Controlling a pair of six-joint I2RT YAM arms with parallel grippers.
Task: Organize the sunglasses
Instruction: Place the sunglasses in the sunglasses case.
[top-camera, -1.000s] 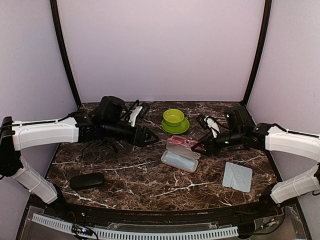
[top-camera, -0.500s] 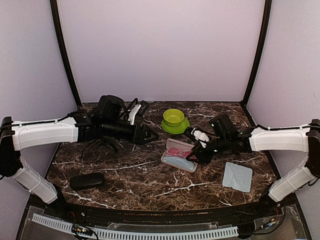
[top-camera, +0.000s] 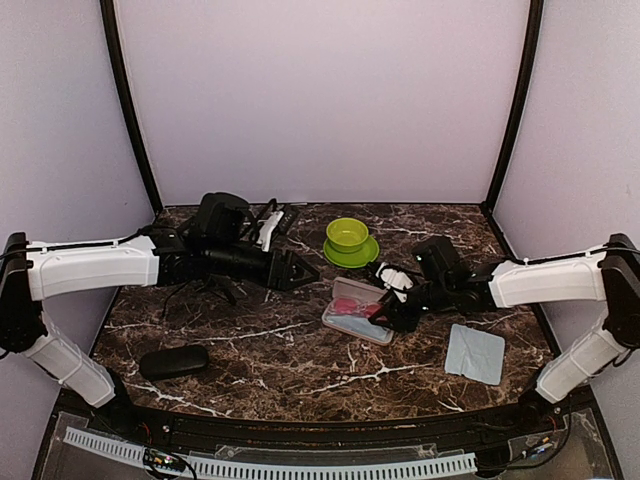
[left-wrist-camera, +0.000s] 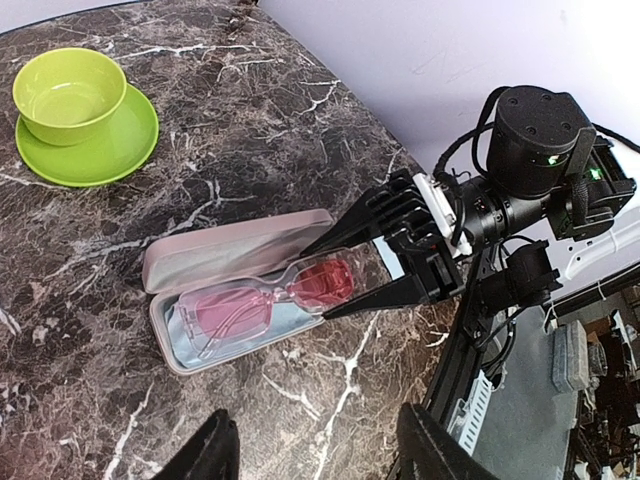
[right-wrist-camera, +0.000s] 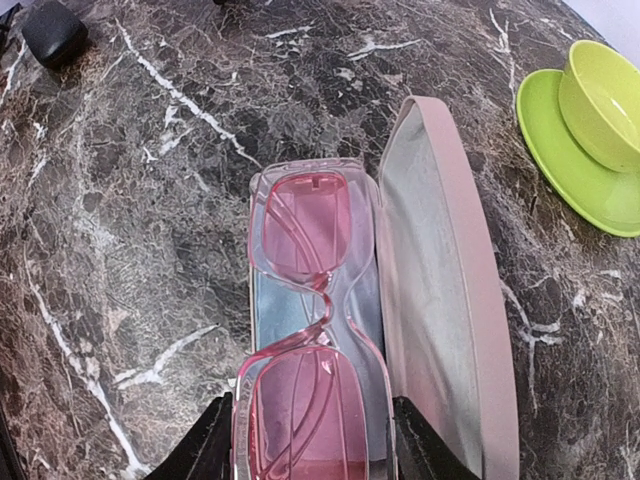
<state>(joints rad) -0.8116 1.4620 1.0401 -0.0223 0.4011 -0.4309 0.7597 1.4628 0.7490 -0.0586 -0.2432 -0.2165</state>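
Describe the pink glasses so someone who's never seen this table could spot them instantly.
On the dark marble table, find the green bowl near the back centre; just in front of it, towards the arms, lies an open case. The glasses lie in its blue-lined half, held by the right gripper. They alone are see-through pink, with squarish rose lenses.
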